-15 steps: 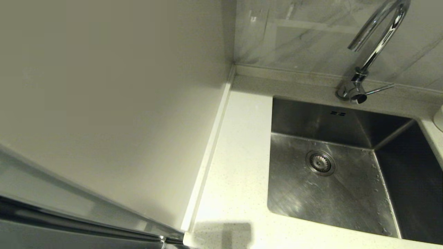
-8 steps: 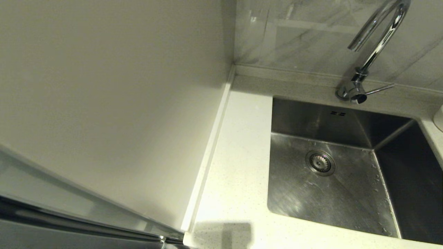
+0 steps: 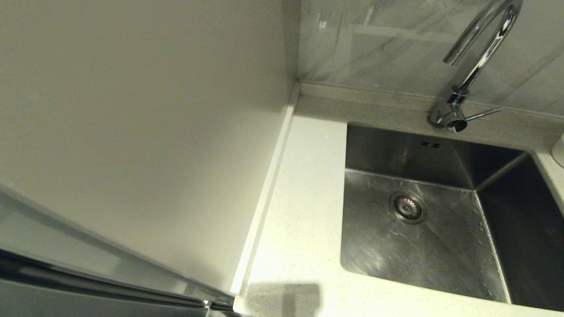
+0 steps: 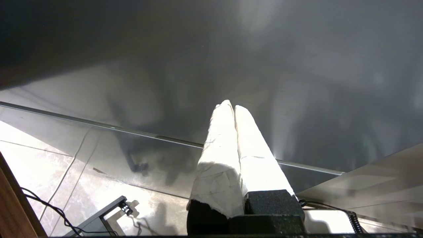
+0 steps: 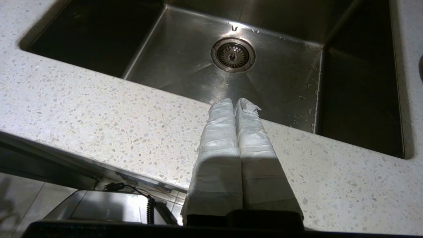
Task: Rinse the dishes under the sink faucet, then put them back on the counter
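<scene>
The sink (image 3: 423,251) is a steel basin with a round drain (image 3: 407,207), set in the white speckled counter (image 3: 304,211). The chrome faucet (image 3: 478,57) arches over its back edge, its lever (image 3: 482,114) pointing right. No water runs. The dishes are out of view. My right gripper (image 5: 235,100) is shut with nothing in it; it hovers over the front strip of counter (image 5: 99,112), pointing at the sink (image 5: 185,62) and drain (image 5: 233,55). My left gripper (image 4: 231,105) is shut and empty, down beside a dark glossy panel. Neither arm shows in the head view.
A plain cream wall panel (image 3: 145,123) rises left of the counter behind a raised edge strip (image 3: 264,202). A pale rounded edge (image 3: 559,152) shows at the right border; I cannot tell what it is. Floor tiles and cables (image 4: 49,205) lie below the left gripper.
</scene>
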